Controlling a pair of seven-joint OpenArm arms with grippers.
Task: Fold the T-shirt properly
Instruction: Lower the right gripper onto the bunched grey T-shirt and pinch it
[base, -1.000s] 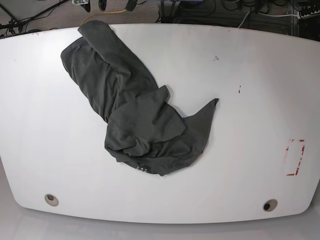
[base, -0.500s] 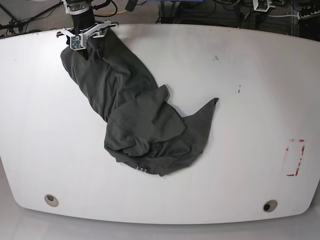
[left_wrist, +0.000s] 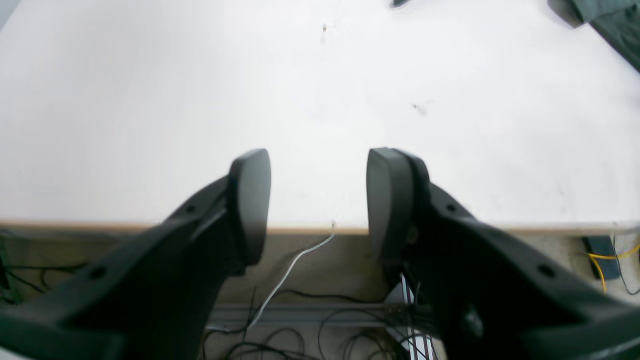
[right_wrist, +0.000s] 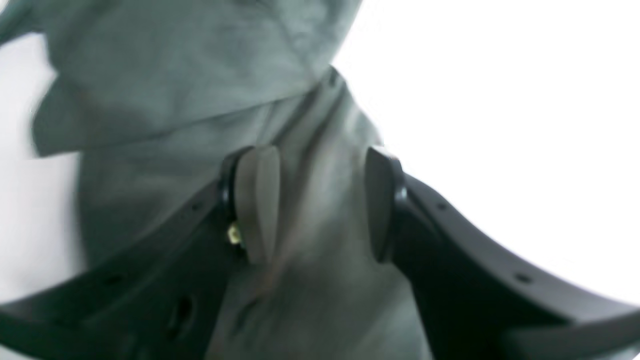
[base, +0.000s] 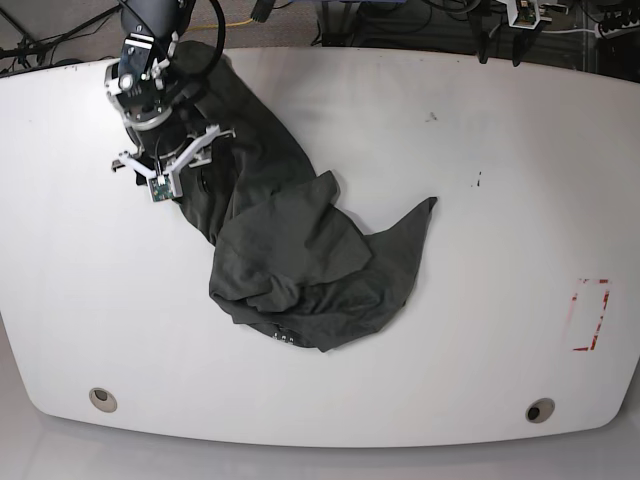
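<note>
Beneath my parted, empty right jaws, the nearer pair, the crumpled T-shirt slants toward table centre; my left jaws gape, empty, at the far edge.

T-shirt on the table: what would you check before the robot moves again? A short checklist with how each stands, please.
1. T-shirt lying flat and smooth: not ok, bunched and bent.
2. Right gripper open: ok.
3. Right gripper over the cloth: ok.
4. Left gripper open: ok.
5. Left gripper over the cloth: not ok, it is at the far edge of the table.
6. Right fingertips touching cloth: cannot tell.
</note>
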